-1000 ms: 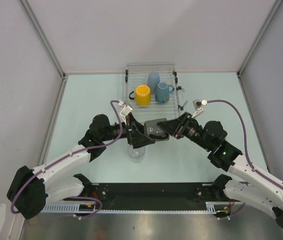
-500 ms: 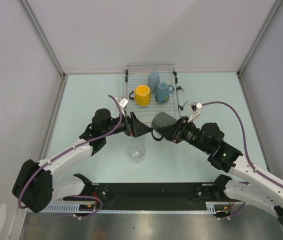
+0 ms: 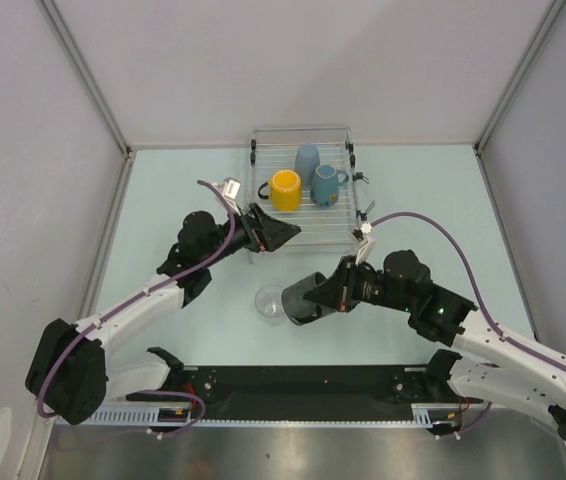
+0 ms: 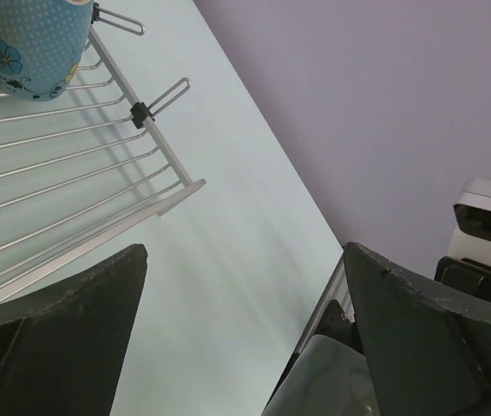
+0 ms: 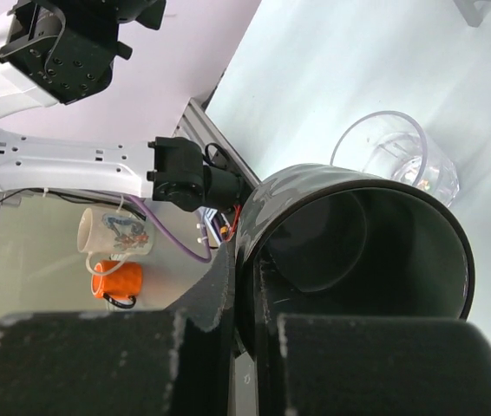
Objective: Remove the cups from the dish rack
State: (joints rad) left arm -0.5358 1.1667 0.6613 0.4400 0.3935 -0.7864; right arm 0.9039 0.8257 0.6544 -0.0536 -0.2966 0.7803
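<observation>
Seen from the top camera, the dish rack sits at the far middle of the table. Three cups are on its bars: yellow mug, blue handled mug, and pale blue cup behind them. Left gripper hangs over the rack's near left corner, jaws apart, nothing in them. Right gripper is clamped on the dark grey mug, which is tipped on its side off the rack, near the table's front. Clear tumbler stands upright on the table just left of it; touching or not, cannot tell.

Left wrist view: left gripper is wide open, with bare table and part of the dark grey mug showing between its fingers. The dish rack corner and the flowered blue handled mug are at upper left.

Right wrist view: right gripper is closed on the dark grey mug, whose wall runs down between the fingers. The open mouth faces the camera. Clear tumbler is just past the rim. A white mug and an orange cup show beyond the table edge.
</observation>
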